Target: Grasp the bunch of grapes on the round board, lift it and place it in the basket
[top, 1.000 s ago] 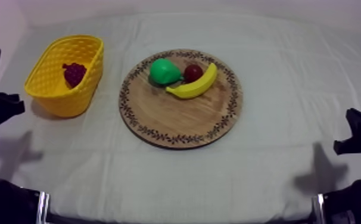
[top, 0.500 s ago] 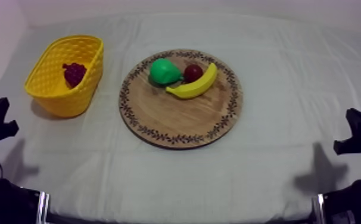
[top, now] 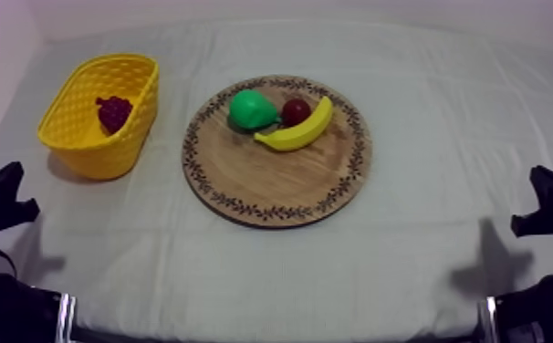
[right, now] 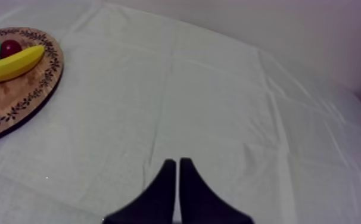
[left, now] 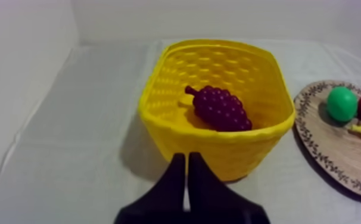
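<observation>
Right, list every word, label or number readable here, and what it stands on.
None to read. The wooden board carries only a leafy pattern round its rim, no letters. The yellow basket, the bunch of grapes, the banana, the pear and the small red fruit bear no writing.

Soft, even light — short shadow beside the yellow basket (top: 100, 151).

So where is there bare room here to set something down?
Bare cloth right of the wooden board, and along the near edge. The board's near half is free too. Crowded: its far part, with pear, small red fruit and banana; the yellow basket holds the grapes.
</observation>
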`<state>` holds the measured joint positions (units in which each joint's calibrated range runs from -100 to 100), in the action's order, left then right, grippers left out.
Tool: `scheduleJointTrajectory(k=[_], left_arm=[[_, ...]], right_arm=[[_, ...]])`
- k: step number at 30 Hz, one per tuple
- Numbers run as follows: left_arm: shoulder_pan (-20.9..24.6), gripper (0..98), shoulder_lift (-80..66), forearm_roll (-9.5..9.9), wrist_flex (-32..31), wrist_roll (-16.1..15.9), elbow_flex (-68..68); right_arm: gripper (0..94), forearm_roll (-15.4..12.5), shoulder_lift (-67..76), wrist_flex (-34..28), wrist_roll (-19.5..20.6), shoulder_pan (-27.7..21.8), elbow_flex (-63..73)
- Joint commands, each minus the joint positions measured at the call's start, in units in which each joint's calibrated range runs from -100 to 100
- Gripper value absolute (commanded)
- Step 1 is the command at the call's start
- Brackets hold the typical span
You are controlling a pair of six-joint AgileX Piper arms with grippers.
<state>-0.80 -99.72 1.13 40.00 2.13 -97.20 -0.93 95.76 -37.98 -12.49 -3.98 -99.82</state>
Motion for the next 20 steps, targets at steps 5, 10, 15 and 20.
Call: scheduleJointTrajectory(k=[5, 10, 15, 20], left_arm=[[-0.2, 0.0, 0.0, 0.36, -0.4, 9.6, -0.1], [-0.8, 0.0, 0.0, 0.40, -0.4, 9.5, -0.2], [-1.9, 0.0, -0.2, 0.41, -0.6, 9.5, -0.3], [-2.1, 0.0, -0.3, 0.44, -0.7, 9.4, -0.3]], right_arm=[[0.3, 0.0, 0.0, 0.0, 0.1, 0.0, 0.0], [0.3, 0.0, 0.0, 0.0, 0.1, 0.0, 0.0], [0.3, 0.0, 0.0, 0.0, 0.1, 0.0, 0.0], [0.3, 0.0, 0.0, 0.0, 0.1, 0.0, 0.0]])
